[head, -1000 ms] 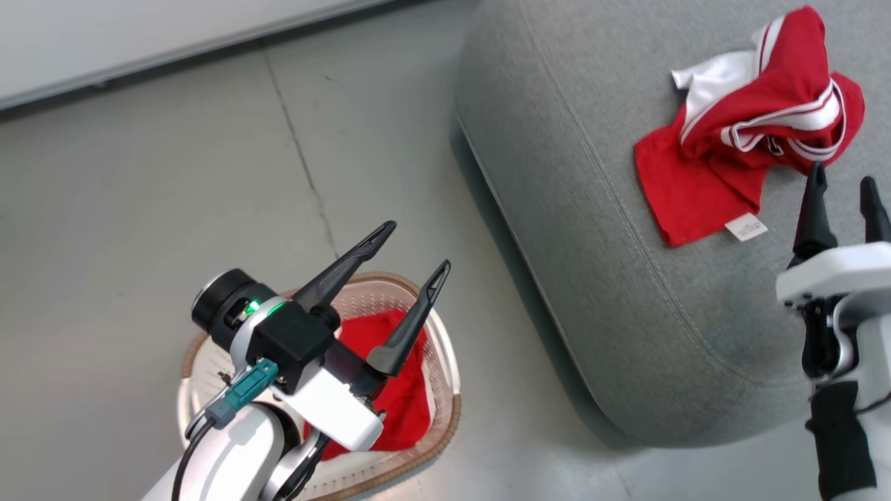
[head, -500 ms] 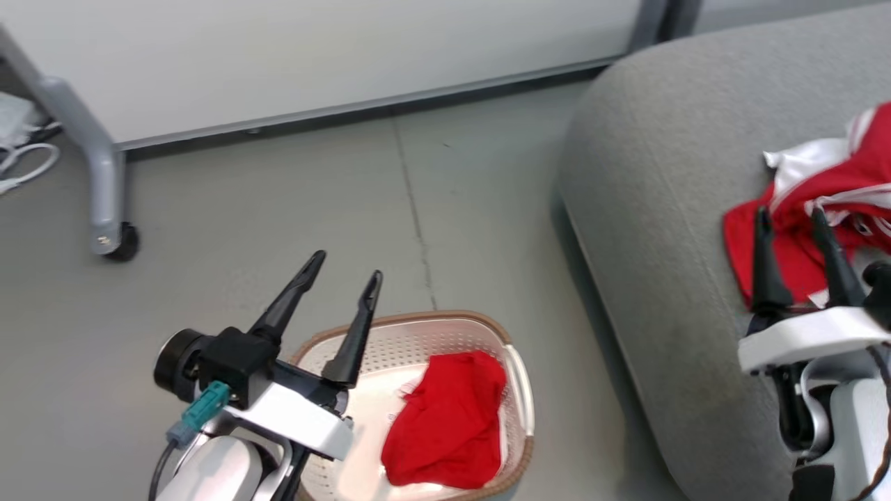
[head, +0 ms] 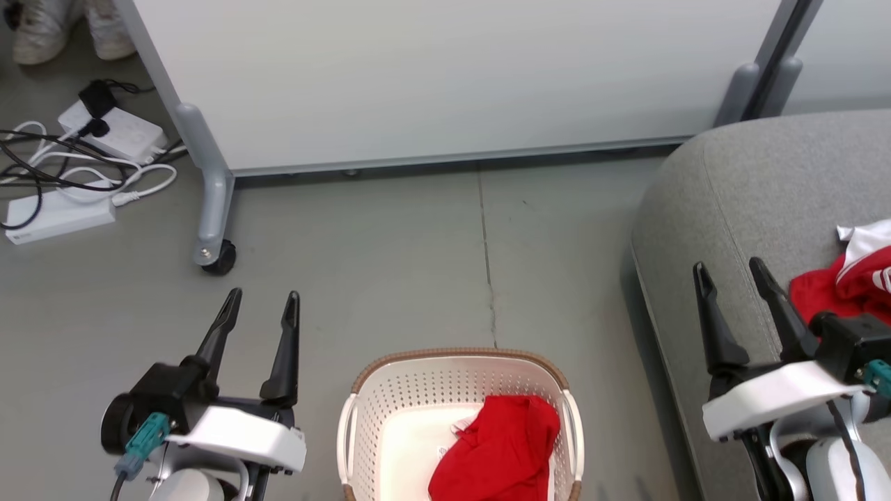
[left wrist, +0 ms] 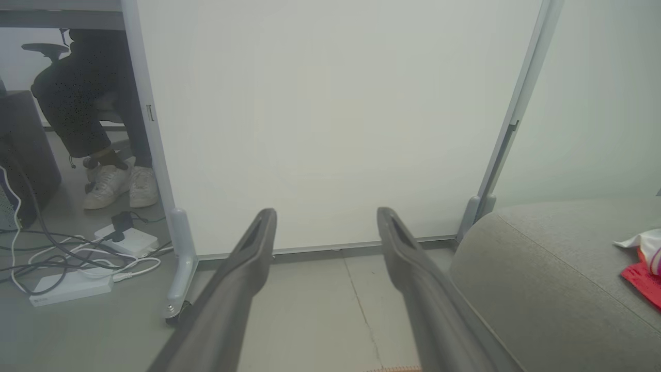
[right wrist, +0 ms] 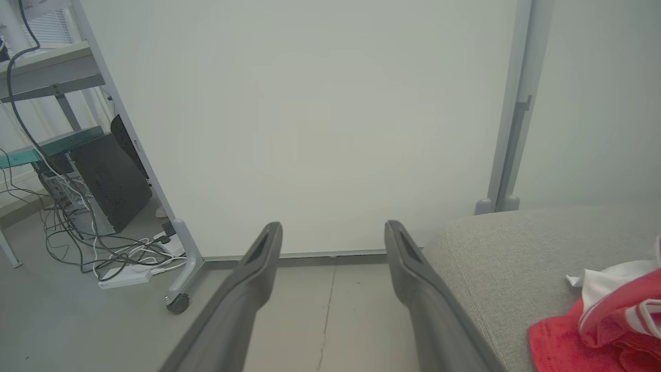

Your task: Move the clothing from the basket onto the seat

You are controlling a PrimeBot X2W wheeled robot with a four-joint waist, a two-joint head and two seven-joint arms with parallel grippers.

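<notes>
- Hovering over the floor at the near left, the left gripper (head: 265,294) has its fingers apart, empty.
- Near centre sits the basket (head: 411,396), one red garment (head: 501,452) in its right half.
- Right gripper (head: 727,266), fingers apart and empty, hangs over the seat's (head: 752,174) left edge.
- Second red garment (head: 828,292) lies on the seat, rightmost.

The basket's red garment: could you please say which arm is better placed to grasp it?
Right, marginally: left gripper and right gripper both stand open, but the garment lies in the basket's right half, toward the seat.
</notes>
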